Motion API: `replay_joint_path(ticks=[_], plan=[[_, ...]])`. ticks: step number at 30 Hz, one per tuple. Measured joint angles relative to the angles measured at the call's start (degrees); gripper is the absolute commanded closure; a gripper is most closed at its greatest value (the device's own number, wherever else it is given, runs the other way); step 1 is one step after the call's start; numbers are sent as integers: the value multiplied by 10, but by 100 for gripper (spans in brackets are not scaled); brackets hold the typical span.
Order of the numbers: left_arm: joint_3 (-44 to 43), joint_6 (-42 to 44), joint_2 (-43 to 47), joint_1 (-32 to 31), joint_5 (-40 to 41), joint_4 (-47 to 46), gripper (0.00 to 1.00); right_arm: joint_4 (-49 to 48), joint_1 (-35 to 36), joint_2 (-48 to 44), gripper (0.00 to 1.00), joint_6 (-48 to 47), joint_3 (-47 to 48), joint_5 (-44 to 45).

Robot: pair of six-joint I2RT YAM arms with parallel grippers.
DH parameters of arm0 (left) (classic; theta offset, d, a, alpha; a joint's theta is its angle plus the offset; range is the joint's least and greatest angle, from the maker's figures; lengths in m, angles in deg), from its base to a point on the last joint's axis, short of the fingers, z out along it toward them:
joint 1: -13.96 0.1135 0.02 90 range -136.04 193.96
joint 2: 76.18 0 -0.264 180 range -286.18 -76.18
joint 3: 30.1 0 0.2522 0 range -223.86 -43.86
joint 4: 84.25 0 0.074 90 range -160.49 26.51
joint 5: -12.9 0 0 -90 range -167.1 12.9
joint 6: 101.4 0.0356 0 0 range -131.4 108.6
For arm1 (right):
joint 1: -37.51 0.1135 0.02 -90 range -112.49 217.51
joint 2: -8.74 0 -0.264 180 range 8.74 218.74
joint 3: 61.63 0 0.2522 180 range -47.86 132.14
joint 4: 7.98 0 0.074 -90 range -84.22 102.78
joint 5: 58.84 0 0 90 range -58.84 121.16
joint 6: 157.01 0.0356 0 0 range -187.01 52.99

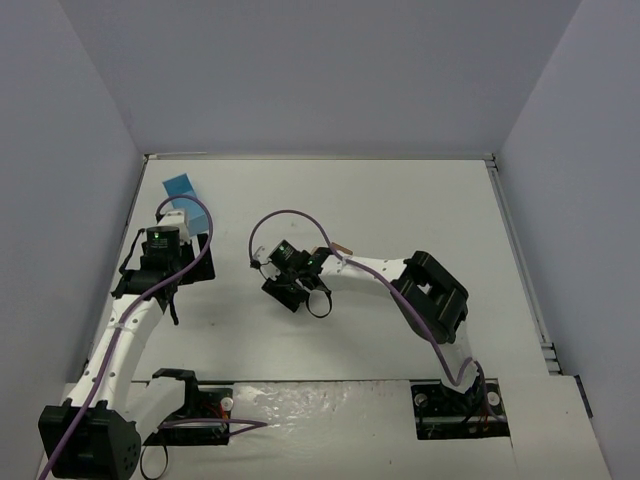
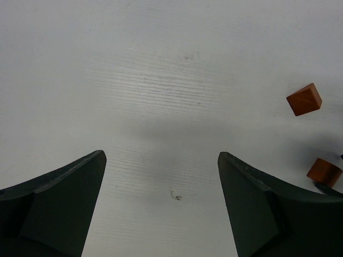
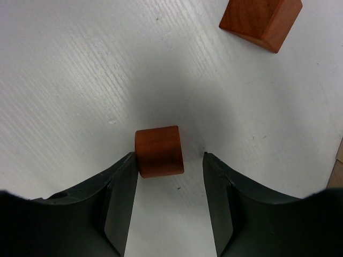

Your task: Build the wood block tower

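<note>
The right pincer (image 3: 169, 160) hangs low over the white worktop (image 3: 80, 80), partly open and straddling a round reddish-brown block (image 3: 159, 151). One finger (image 3: 120, 198) touches the block's side, while a clear gap separates the block from the other finger, so nothing is gripped. The block rests on the worktop. An angular reddish-brown block (image 3: 261, 21) lies well apart from it, beyond the fingertips.

The left pincer (image 2: 161, 160) is wide open above bare worktop, with nothing between its fingers. At the right edge of its view lie a slanted reddish-brown piece (image 2: 304, 99) and, nearer, a second reddish-brown piece (image 2: 323, 172), apart from each other. These are probably the same two blocks.

In the overhead view a light-blue box (image 1: 182, 186) sits at the far left, beyond the left arm.
</note>
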Motion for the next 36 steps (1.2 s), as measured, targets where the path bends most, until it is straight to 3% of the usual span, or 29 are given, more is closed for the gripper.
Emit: replay_joint_path(ticks=[10, 15, 19, 27, 36], plan=[[0, 0, -6, 0, -5, 0, 17, 0, 0, 0, 63, -6, 0, -8], [0, 0, -6, 0, -5, 0, 17, 0, 0, 0, 80, -6, 0, -8], [0, 0, -6, 0, -5, 0, 17, 0, 0, 0, 100, -9, 0, -8], [0, 0, -7, 0, -8, 0, 17, 27, -6, -50, 100, -22, 5, -8], [0, 1, -14, 0, -19, -1, 17, 114, -60, -167, 100, -75, 84, -8]])
